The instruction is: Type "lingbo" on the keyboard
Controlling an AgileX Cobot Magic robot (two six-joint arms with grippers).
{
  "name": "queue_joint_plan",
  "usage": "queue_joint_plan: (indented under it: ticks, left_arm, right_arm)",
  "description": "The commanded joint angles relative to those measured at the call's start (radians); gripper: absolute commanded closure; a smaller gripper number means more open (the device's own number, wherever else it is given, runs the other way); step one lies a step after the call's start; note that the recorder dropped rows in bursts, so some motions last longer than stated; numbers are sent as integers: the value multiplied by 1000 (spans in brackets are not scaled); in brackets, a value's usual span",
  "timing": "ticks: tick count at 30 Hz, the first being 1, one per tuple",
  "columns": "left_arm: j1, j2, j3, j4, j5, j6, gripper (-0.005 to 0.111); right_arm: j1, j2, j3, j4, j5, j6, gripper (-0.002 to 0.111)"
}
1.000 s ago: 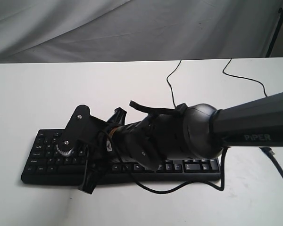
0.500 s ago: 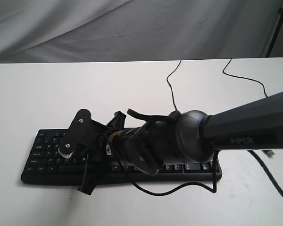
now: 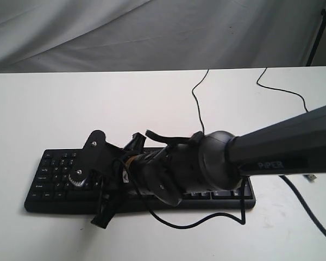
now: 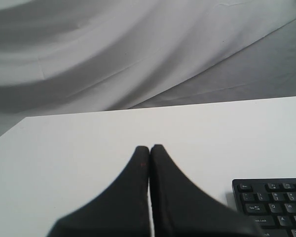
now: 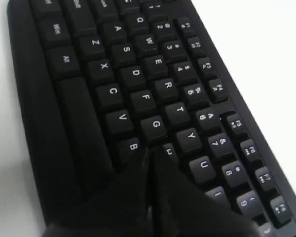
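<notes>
where the left wrist view looks out, we see the left gripper (image 4: 149,148) with its two black fingers pressed flat together and nothing between them. it hangs over the bare white table (image 4: 64,148), near one corner of the keyboard (image 4: 274,200). in the exterior view the keyboard (image 3: 49,179) lies lengthwise across the near part of the table (image 3: 43,103). its left end is in plain sight, and its middle is hidden under the right arm (image 3: 217,163), which reaches across from the right. a thin black cable (image 3: 198,103) runs off toward the far edge, below the grey cloth (image 3: 152,32). compared with a second ago, we find the arm's round joint further left and lower, and the wrist hardware sunk closer to the keys; the keyboard itself has not shifted. in the right wrist view the right gripper (image 5: 150,154) is closed to a single wedge, gripping nothing. its tip sits over the keyboard (image 5: 138,74) among the b, g and h keys; we cannot tell whether it touches one.
</notes>
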Motion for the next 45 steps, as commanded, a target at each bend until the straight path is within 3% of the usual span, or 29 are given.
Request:
queue_joint_plan:
  ticks: [1, 21, 30, 45]
  left_arm:
    - [-4, 3, 5, -1, -4, -3, 106]
    - [-4, 3, 5, -1, -4, -3, 106]
    - [-4, 3, 5, -1, -4, -3, 106]
    - [-4, 3, 5, -1, -4, -3, 106]
  right_arm:
    - [2, 24, 4, 17, -11, 5, 108]
    - [2, -43, 2, 110, 19, -1, 108]
    - [2, -44, -89, 147, 50, -1, 108]
    - [4, 35, -88, 182, -12, -81, 108]
